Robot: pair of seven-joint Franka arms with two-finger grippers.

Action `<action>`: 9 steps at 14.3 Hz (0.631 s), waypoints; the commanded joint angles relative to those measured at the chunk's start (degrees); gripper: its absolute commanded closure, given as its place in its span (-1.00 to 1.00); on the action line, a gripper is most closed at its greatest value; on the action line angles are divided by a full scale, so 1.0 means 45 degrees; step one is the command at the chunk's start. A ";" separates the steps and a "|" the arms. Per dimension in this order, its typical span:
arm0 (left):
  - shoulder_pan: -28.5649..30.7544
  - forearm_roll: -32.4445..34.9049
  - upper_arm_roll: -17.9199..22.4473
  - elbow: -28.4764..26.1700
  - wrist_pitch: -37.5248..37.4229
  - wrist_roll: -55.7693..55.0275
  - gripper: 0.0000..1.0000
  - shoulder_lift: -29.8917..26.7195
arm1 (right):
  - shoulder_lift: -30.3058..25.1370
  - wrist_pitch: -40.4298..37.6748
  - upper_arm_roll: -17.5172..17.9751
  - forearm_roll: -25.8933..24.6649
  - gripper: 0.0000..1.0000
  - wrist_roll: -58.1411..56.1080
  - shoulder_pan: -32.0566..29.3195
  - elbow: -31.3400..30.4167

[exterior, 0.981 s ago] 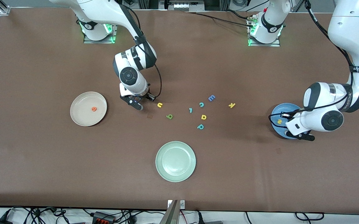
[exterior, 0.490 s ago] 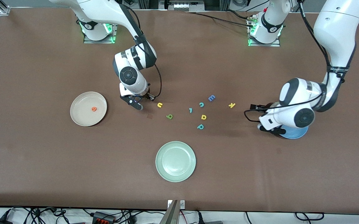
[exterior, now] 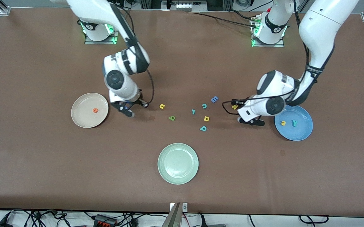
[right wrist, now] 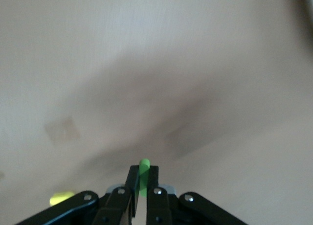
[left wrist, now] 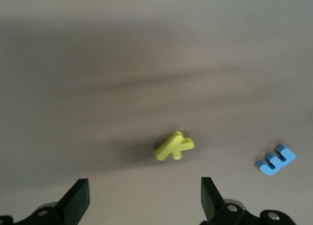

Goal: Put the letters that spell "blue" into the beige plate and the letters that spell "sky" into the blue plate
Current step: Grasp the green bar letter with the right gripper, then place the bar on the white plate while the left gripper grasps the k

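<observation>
Covering the table (exterior: 43,176), brown matting; left pincer (left wrist: 145,200) released, right pincer (right wrist: 140,183) grasping green letter (right wrist: 144,173).

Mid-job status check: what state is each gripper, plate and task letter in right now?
right gripper: fingers shut on a green letter, over the table beside the beige plate
left gripper: fingers open, over the yellow "k"
beige plate: holds the orange "e"
blue plate: holds the yellow "s" and the teal "y"
yellow "u": lying on the table
green "b": lying on the table
</observation>
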 commanded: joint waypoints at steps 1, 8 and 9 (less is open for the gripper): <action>-0.0747 0.1312 -0.0004 -0.0543 0.0535 -0.0325 -1.00 -0.0190 | -0.0261 -0.1541 -0.1126 0.0018 0.88 -0.2979 -0.1010 0.0440; -0.0846 0.4010 -0.0023 -0.0543 0.1450 -0.0110 -0.55 0.0199 | 0.0050 -0.3422 -0.3829 -0.0021 0.86 -0.9257 -0.2374 0.0324; -0.0827 0.4013 -0.0023 -0.0543 0.1724 -0.0110 -0.55 0.0394 | 0.0303 -0.3306 -0.3809 -0.0021 0.86 -0.9687 -0.2649 0.0266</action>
